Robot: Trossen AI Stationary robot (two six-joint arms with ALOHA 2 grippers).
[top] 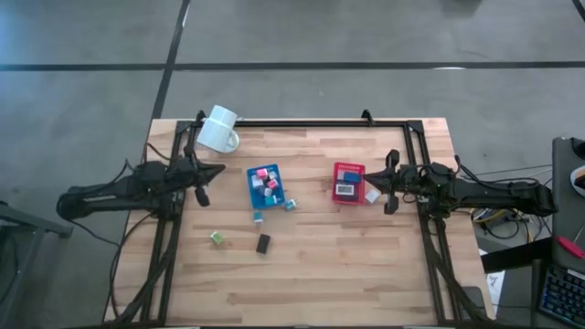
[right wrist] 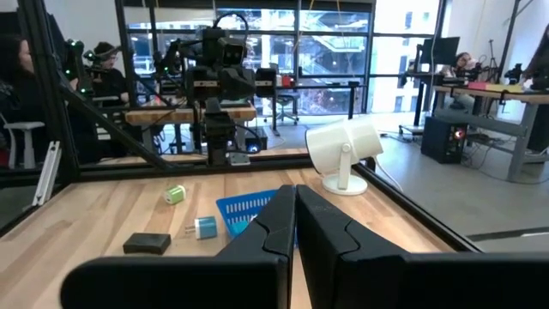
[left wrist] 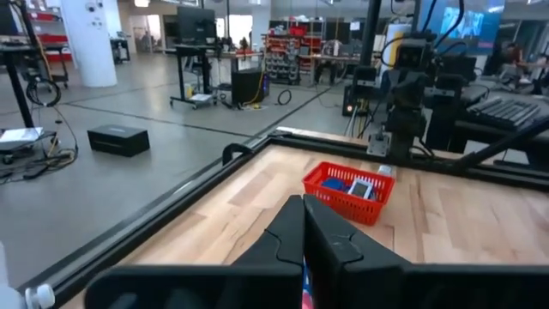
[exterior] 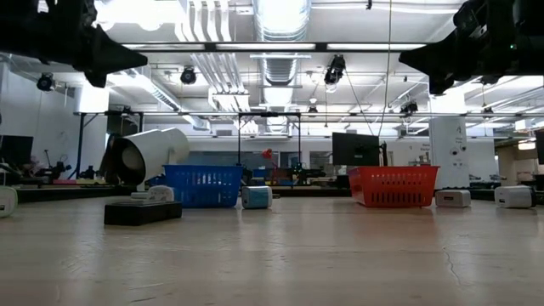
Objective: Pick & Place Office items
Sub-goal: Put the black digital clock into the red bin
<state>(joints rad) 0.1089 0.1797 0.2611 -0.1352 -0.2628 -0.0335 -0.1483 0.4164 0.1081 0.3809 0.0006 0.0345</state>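
The office items are mostly small plug adapters. Several lie in the blue tray point(top: 266, 185) and some in the red tray point(top: 348, 183). Loose on the table lie a teal adapter point(top: 291, 204), a small teal piece point(top: 259, 217), a green adapter point(top: 218, 238), a black block point(top: 263, 243) and a white piece point(top: 372, 195). My left gripper point(top: 219, 170) is shut and empty, held level above the table left of the blue tray. My right gripper point(top: 373, 181) is shut and empty, level just right of the red tray. In the wrist views both pairs of fingers point(left wrist: 302, 232) point(right wrist: 296, 215) are closed together.
A white lamp-like device stands on its base at the table's far left corner. A black frame point(top: 320, 123) runs along the far and side edges. Bare wood stretches across the near half of the table. People sit at desks in the room beyond.
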